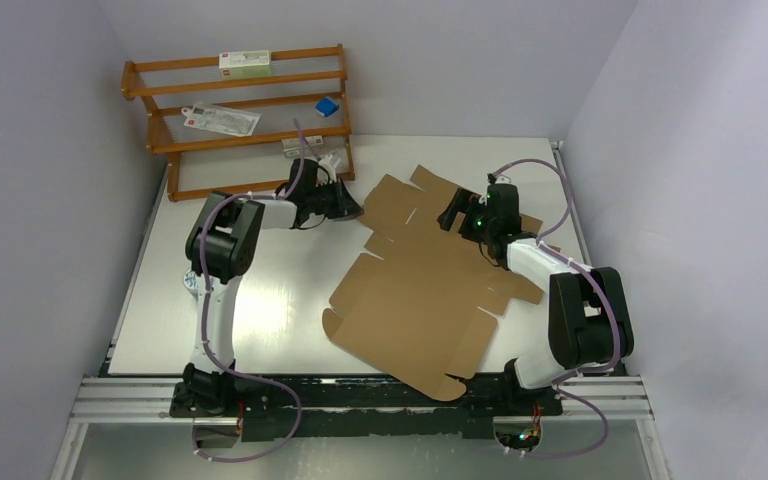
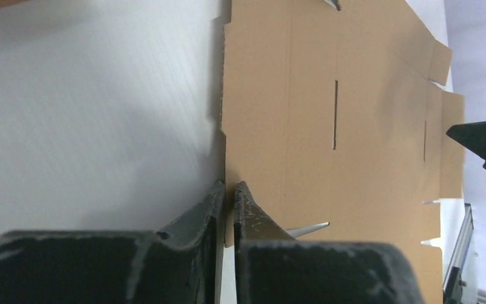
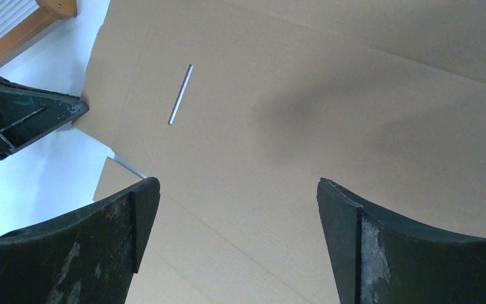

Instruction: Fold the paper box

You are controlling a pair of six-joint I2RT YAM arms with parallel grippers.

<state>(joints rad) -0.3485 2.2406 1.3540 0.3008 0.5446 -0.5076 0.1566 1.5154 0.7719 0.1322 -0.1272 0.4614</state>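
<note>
The paper box (image 1: pixel 420 290) is a flat brown die-cut cardboard sheet with flaps and slits, lying on the white table. In the left wrist view my left gripper (image 2: pixel 229 185) is shut on the sheet's (image 2: pixel 354 126) left edge, one finger on each side of it. From above, that gripper (image 1: pixel 353 210) is at the sheet's far left corner. My right gripper (image 1: pixel 450 215) hovers over the far part of the sheet. In the right wrist view it (image 3: pixel 237 183) stands wide open with only cardboard (image 3: pixel 291 114) below and nothing between the fingers.
A wooden rack (image 1: pixel 240 110) stands at the back left, close behind the left gripper, holding white cartons (image 1: pixel 245 63) and a small blue object (image 1: pixel 327 106). Walls close in left, right and behind. An aluminium rail (image 1: pixel 360 395) runs along the near edge.
</note>
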